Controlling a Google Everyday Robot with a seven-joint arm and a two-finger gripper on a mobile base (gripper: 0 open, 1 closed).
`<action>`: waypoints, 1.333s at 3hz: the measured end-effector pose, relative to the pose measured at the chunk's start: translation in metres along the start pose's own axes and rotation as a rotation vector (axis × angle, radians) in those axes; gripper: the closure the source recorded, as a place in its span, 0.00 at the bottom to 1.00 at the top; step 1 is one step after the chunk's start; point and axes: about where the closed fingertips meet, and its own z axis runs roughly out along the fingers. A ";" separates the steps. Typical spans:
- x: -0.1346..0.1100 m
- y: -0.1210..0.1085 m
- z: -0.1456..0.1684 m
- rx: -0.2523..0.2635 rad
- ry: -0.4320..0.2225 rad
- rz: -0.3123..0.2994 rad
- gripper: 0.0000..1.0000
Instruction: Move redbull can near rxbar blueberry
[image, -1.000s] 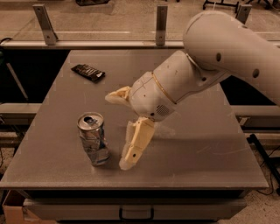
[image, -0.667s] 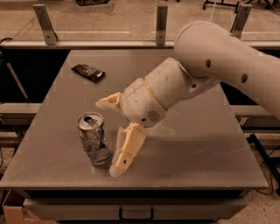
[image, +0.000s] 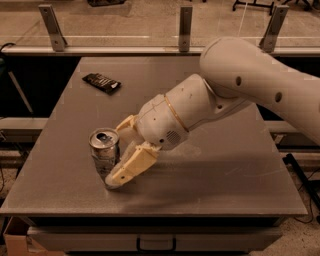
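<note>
Spread gripper (image: 116, 153) close beside the redbull can (image: 103, 154) on a grey surface (image: 225, 170); rxbar blueberry (image: 101, 83), print unreadable, lies well apart toward the railing (image: 185, 26).

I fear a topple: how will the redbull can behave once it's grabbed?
The redbull can stands tall and slim, so a sideways nudge from the open gripper beside it could tip it. Its thin metal body probably dents under a hard squeeze, and once tipped it would likely roll.
</note>
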 end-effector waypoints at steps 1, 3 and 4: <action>-0.004 -0.011 -0.025 0.075 -0.032 0.028 0.65; -0.021 -0.028 -0.081 0.225 -0.076 0.021 1.00; -0.021 -0.028 -0.081 0.225 -0.076 0.020 1.00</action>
